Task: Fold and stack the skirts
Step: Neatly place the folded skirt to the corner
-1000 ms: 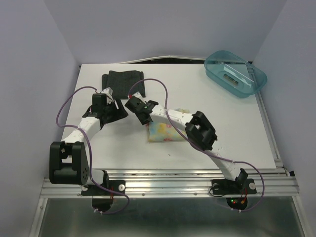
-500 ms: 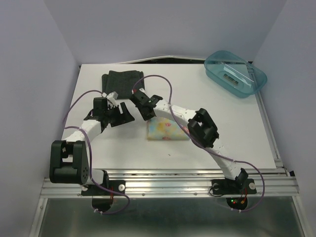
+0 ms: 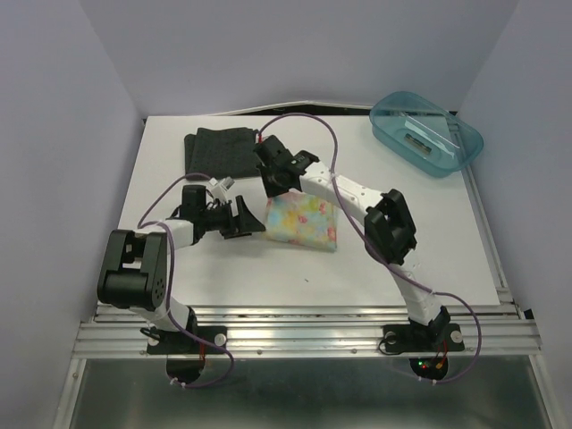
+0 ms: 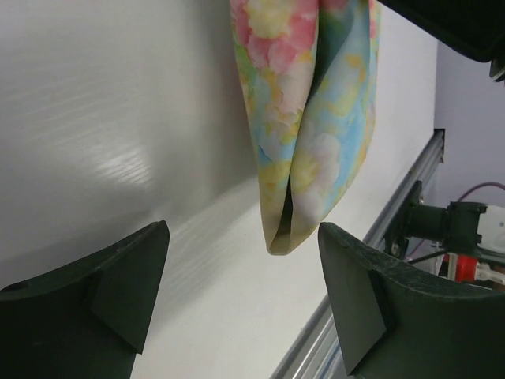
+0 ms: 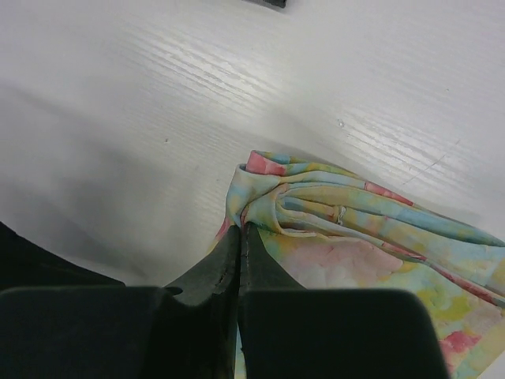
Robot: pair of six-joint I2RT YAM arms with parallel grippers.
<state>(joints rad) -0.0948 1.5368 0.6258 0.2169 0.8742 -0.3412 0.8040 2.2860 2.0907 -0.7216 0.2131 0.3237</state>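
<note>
- While your right tool is clamped on a bunched corner of the pastel yellow floral-print cloth skirt, that corner is held up off the white surface
- Your left tool gapes wide, empty, just beside its folded edge
- Judge it light, limp and soft; pinch all layers together at a corner or fold
- The dark charcoal knit skirt lies flat toward the far edge
</note>
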